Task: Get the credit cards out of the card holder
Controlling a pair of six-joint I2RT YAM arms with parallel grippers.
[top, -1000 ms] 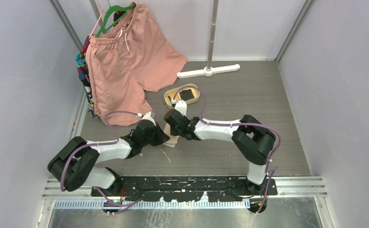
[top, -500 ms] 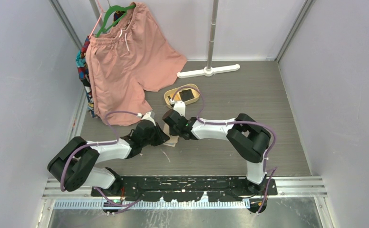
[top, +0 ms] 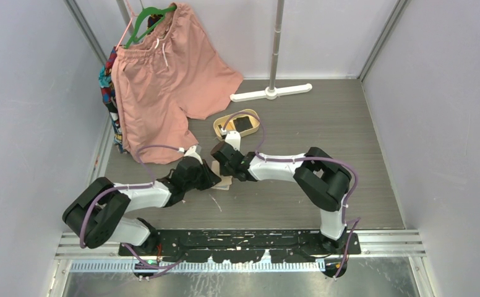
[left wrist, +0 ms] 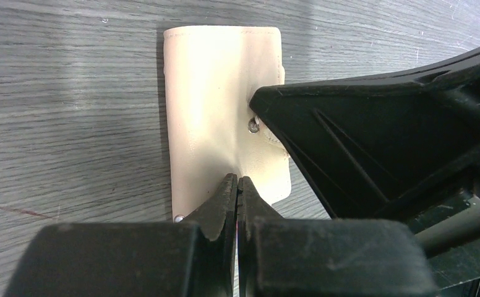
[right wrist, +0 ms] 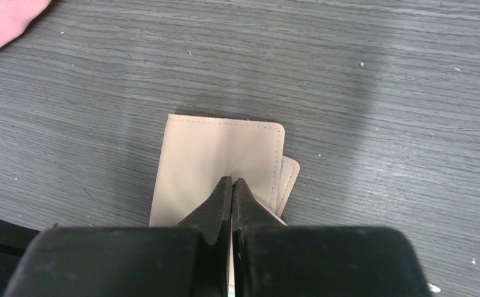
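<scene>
Directly beneath the left pincer (left wrist: 237,181): card holder (left wrist: 213,93).

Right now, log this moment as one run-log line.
card holder: unfastened, flat on table | left tool: shut, tips at its edge | right tool: shut, tips on its cover | stage: being opened

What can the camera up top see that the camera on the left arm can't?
Only the top view shows the pink shorts on a green hanger and the oval tray with something black in it. Only the left wrist view shows the small metal stud on the card holder and the puckered leather at the shut tips of the left end effector. Both show the beige card holder on the grey table, with the right end effector at it too.
</scene>
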